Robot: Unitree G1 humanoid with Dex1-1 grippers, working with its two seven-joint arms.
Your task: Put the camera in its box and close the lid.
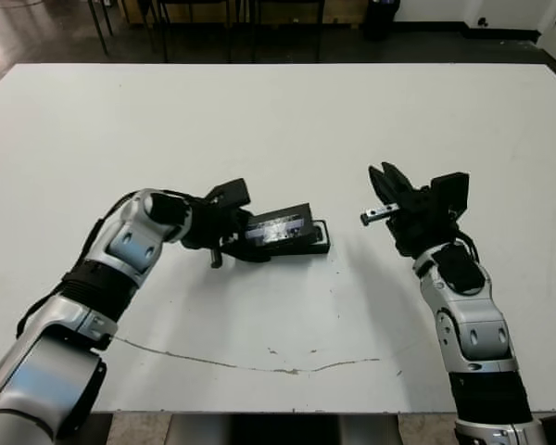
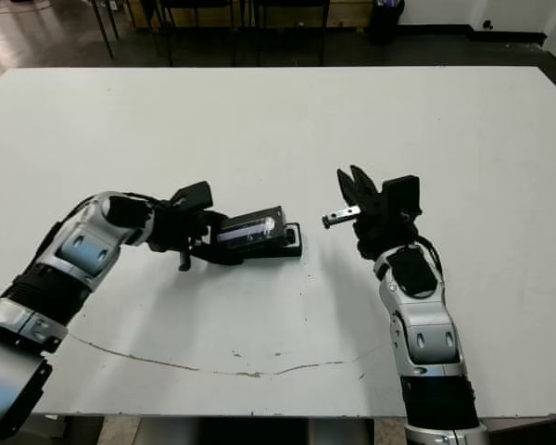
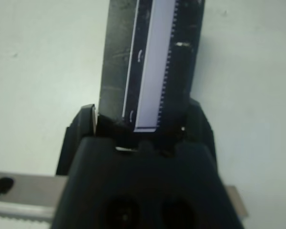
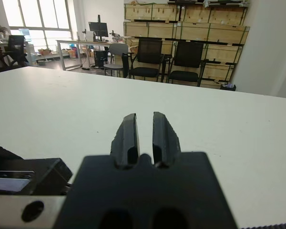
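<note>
Looking down from the head camera, I counted two arms, one box and one lid on the white table (image 1: pixel 278 120). My left gripper (image 1: pixel 230 234) lay low at the table, its fingers closed around the near end of the lid (image 1: pixel 278 227), which stood tilted up over the box (image 1: pixel 313 243). The left wrist view showed that panel running straight out from between the fingers, with one pale glossy strip (image 3: pixel 155 67) along its face. I could not make out the camera anywhere; the lid hid the inside of the box. My right gripper (image 1: pixel 385 181) hung apart to the right of the box, holding nothing, its two fingers (image 4: pixel 128 136) nearly together with only a narrow slit between them.
</note>
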